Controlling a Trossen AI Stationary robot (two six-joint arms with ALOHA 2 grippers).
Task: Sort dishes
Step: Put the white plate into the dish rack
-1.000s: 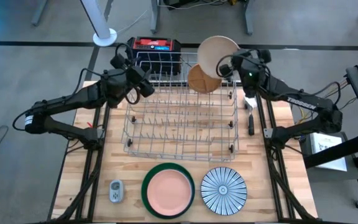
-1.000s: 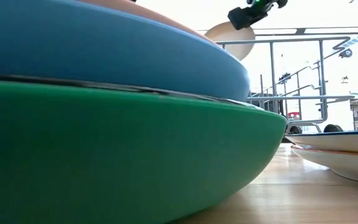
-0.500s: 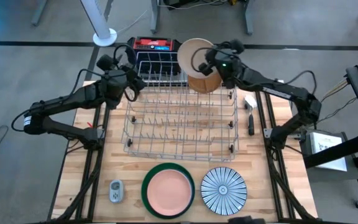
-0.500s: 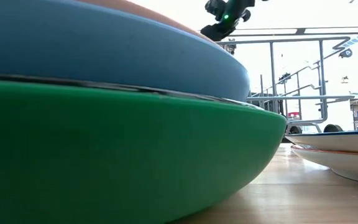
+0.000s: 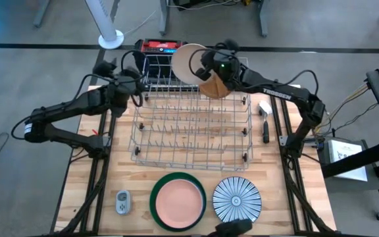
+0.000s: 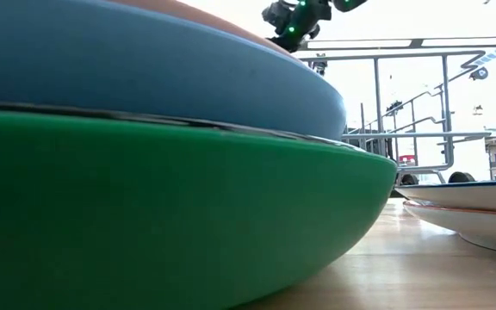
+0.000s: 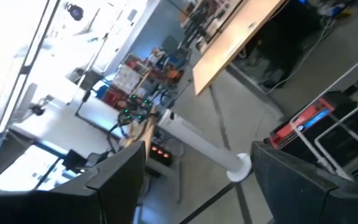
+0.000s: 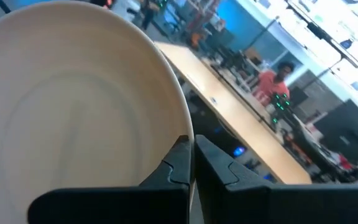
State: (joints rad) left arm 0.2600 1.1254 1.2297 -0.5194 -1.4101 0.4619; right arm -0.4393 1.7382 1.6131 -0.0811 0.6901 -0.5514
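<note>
The cream plate point(image 5: 188, 62) is in the air over the far edge of the rack point(image 5: 193, 125), tilted with its face up. The right gripper point(image 5: 208, 64) holds it by the rim; in the right wrist view the two fingers point(image 8: 180, 163) are pressed together on the edge of the plate point(image 8: 79, 124). Just beside it, a tan plate point(image 5: 216, 84) stands at the far right corner of the rack. On the near side of the table a pink plate point(image 5: 178, 200) lies inside a green plate point(image 5: 158, 191), and a striped plate point(image 5: 237, 200) lies to the right of them.

The left gripper point(image 5: 134, 84) waits at the far left corner of the rack with its fingers wide apart and nothing between them.

I judge that the step in hand is to carry the cream plate to its place, probably a slot in the rack. The next move needs the plate to turn upright and come down between two wires, without hitting the tan plate. Only when the plate rests there should the fingers let go.
</note>
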